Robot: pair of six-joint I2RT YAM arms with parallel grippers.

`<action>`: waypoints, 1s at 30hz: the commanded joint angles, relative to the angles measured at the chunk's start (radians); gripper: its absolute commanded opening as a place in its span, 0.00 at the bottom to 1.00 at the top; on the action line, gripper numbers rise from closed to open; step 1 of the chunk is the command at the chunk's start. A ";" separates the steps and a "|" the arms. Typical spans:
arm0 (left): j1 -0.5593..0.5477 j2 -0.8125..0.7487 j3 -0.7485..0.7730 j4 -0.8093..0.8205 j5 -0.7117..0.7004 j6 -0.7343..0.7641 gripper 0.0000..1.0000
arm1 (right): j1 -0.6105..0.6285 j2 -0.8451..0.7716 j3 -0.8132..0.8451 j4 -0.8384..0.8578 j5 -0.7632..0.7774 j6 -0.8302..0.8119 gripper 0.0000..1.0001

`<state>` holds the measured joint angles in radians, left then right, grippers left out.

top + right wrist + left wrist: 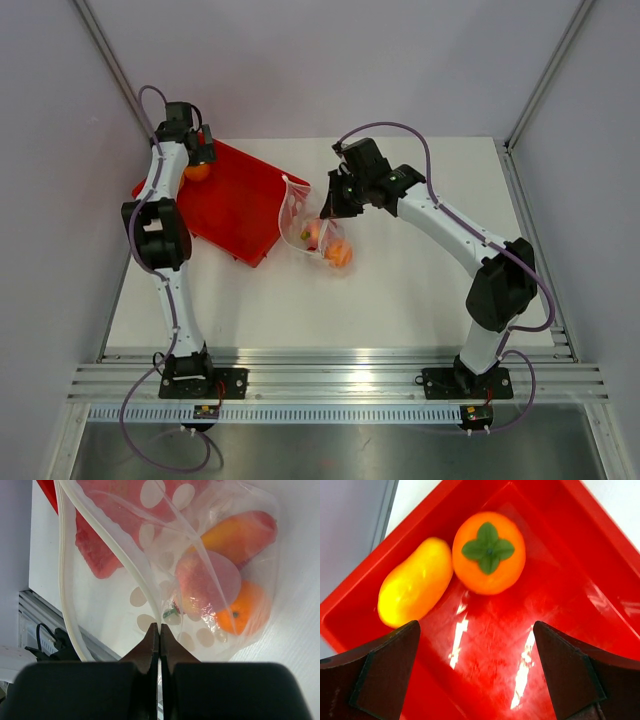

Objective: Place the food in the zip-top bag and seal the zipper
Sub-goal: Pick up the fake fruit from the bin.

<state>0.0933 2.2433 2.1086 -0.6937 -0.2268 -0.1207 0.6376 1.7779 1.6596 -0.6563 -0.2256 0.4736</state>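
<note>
Where my right gripper (159, 630) meets the zip-top bag (110, 610), both fingers are clamped flat together on its rim. The zipper (64, 580) stands apart, unsealed. Beyond the pinch, inside the bag, lie a pale pink ball (200, 587), an orange ball (247, 612) and a red-orange oval piece (240, 532). The bag sits just beside the red tray (240, 200). My left gripper (475, 640) hangs spread wide over the tray's far corner, grasping nothing. Beyond its fingers, a yellow-orange oval piece (415, 587) touches a leaf-topped orange fruit (489, 552).
</note>
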 commanded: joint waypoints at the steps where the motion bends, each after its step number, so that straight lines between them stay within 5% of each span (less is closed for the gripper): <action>1: 0.002 0.048 0.102 0.089 0.043 0.038 0.99 | -0.009 -0.031 0.000 -0.005 0.025 -0.013 0.00; 30: 0.013 0.242 0.162 0.298 0.058 0.174 0.99 | -0.027 0.031 0.023 -0.019 0.002 -0.041 0.00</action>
<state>0.0975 2.4672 2.2112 -0.4633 -0.1673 0.0349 0.6212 1.7954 1.6508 -0.6781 -0.2268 0.4477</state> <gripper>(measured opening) 0.988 0.011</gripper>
